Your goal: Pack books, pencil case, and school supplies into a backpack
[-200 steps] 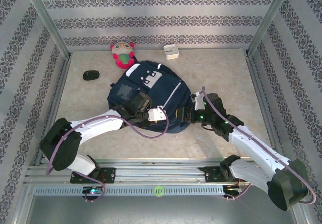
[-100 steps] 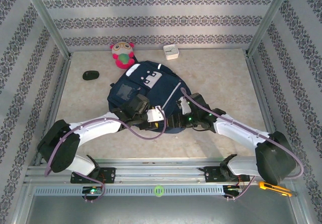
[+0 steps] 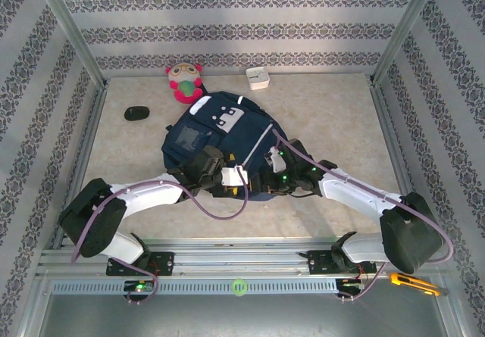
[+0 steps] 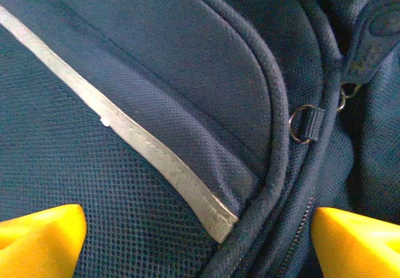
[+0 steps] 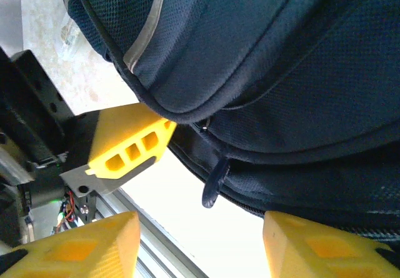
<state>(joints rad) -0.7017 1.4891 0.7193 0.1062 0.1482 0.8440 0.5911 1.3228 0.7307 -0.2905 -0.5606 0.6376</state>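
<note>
Beneath both grippers: the backpack (image 3: 220,136) lies flat on the table (image 3: 333,110), with its near edge right under the two tools.
Below the left gripper: navy mesh, a white stripe (image 4: 156,150) and a piped seam lie between its fingers. A metal ring (image 4: 302,124) sits right of centre, beside the zipper track.
Ahead of the right gripper: a dark zipper pull (image 5: 212,181) hangs from the bag's lower seam, just beyond the fingertips and untouched.
Left gripper (image 3: 236,176): fingers spread wide, out at the far corners of its own view, holding nothing.
Right gripper (image 3: 265,179): fingers apart with nothing between them. One yellow finger of the left tool stands just to its left, against the seam.
Just changed: over the last second the left jaws went from narrow to wide, so any pinch on the fabric is released. The right arm swung in from the table's right side to meet it.
Meaning for the task: probably a handover at the zipper, with the right tool lined up to take the pull. What the bag already holds is hidden.
Farther out: beyond the bag from both tools are a plush toy (image 3: 184,81) and a white box (image 3: 258,77). Well off to the left gripper's left lies a black oval object (image 3: 137,113).
</note>
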